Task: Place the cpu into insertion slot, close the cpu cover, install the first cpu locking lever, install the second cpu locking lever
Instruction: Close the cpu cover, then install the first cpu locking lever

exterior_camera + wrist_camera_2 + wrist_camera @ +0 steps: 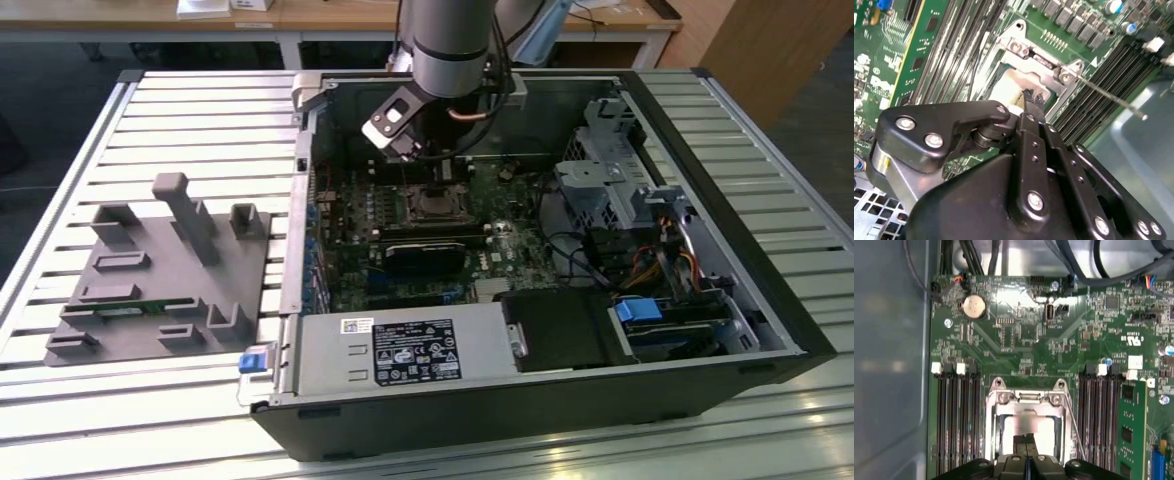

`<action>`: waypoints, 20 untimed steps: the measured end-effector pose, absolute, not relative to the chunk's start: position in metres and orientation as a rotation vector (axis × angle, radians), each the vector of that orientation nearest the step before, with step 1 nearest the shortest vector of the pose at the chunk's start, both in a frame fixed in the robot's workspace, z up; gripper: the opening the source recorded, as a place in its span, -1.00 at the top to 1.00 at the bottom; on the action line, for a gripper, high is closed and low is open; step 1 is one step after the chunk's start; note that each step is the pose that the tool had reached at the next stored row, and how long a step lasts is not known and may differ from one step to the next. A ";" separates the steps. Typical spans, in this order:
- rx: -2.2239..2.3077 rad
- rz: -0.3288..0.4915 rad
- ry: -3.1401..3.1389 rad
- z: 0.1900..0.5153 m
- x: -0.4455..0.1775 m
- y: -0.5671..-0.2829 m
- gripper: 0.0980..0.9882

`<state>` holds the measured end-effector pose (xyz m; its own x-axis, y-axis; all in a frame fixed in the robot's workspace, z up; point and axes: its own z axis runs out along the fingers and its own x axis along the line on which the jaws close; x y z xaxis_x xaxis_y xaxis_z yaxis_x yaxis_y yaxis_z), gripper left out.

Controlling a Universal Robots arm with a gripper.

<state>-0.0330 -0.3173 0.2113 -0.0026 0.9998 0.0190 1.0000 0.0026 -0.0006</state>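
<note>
The cpu (1026, 424) lies in the insertion slot (434, 205); its pale metal face shows through the square window of the cpu cover (998, 412). The cover lies down over the chip, with two screws along its hinge end (1019, 48). My gripper (1026, 441) is shut, its black fingertips (1030, 96) pressed together right above the chip's face with nothing held between them. A thin wire locking lever (1109, 97) sticks out free from the socket's corner, and in the first wrist view it runs along the socket's side (1074, 425). The arm (447, 40) reaches down into the open case.
Rows of black memory slots (956, 420) flank the socket, with a green card (1134, 430) on one side. In the exterior view a long black module (427, 250), the power supply box (400, 350), drive cages (614, 170) and cables crowd the case. A grey fixture (160, 270) sits on the slatted table.
</note>
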 end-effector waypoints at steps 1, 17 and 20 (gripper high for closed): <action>-2.208 -0.020 -2.214 0.211 -0.031 -0.317 0.96; -2.207 -0.017 -2.213 0.242 -0.024 -0.317 0.96; -2.207 -0.017 -2.213 0.256 -0.024 -0.317 0.96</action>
<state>-0.0237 -0.3173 0.2556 -0.0025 0.9998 0.0189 1.0000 0.0026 -0.0038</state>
